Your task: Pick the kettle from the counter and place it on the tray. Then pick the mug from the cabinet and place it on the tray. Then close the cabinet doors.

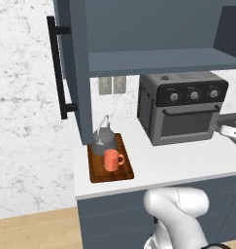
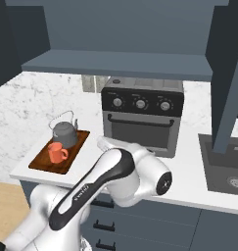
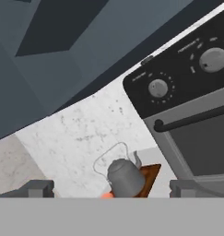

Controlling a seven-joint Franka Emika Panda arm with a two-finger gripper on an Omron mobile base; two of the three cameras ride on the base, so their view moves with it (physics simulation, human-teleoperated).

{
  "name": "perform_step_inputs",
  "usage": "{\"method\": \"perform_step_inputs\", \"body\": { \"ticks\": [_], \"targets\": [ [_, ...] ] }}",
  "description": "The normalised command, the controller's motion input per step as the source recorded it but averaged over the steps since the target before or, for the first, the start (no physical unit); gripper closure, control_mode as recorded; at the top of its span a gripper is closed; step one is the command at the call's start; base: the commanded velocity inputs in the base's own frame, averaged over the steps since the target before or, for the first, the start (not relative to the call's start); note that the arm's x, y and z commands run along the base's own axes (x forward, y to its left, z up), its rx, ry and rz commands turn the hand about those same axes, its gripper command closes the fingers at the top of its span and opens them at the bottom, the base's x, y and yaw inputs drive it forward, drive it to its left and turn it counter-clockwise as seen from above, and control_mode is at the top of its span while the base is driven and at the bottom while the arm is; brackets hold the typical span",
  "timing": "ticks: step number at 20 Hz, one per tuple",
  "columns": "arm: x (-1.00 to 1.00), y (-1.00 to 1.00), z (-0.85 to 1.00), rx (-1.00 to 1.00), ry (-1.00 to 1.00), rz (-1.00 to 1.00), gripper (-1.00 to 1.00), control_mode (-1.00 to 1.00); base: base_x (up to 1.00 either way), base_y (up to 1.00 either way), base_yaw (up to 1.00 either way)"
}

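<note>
Kettle (image 1: 104, 136) and mug (image 1: 112, 160) rest on the tray (image 1: 97, 171), on the counter (image 1: 187, 158). Pincer (image 3: 111, 190) spread, apparently empty. Remaining step: closing the cabinet doors (image 1: 73, 68); reach a door next.

The tray (image 1: 111, 168) lies on the counter (image 1: 187, 163), to the left of the toaster oven (image 1: 182, 108). On the tray, the kettle (image 1: 104, 135) stands behind the mug (image 1: 112, 160), nearer the wall. The cabinet (image 1: 153, 34) hangs above the tray, with its left door (image 1: 73, 68) open.
</note>
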Motion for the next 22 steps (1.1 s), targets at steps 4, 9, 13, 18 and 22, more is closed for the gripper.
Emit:
{"method": "perform_step_inputs", "body": {
  "ticks": [4,9,13,18,22],
  "targets": [
    [-0.01,-0.5,0.0,0.03,0.0,-0.03,-1.0,-1.0,0.0,0.0,0.0],
    [0.0,-0.42,0.0,0.04,-0.02,-0.03,-1.0,-1.0,0.0,0.0,0.0],
    [0.0,-0.35,0.0,0.04,-0.04,-0.02,-1.0,-1.0,0.0,0.0,0.0],
    [0.0,-0.28,0.0,0.04,0.0,-0.01,-1.0,-1.0,0.0,0.0,0.0],
    [0.0,-0.31,0.0,0.04,0.0,-0.02,-1.0,-1.0,0.0,0.0,0.0]
  ]
}}
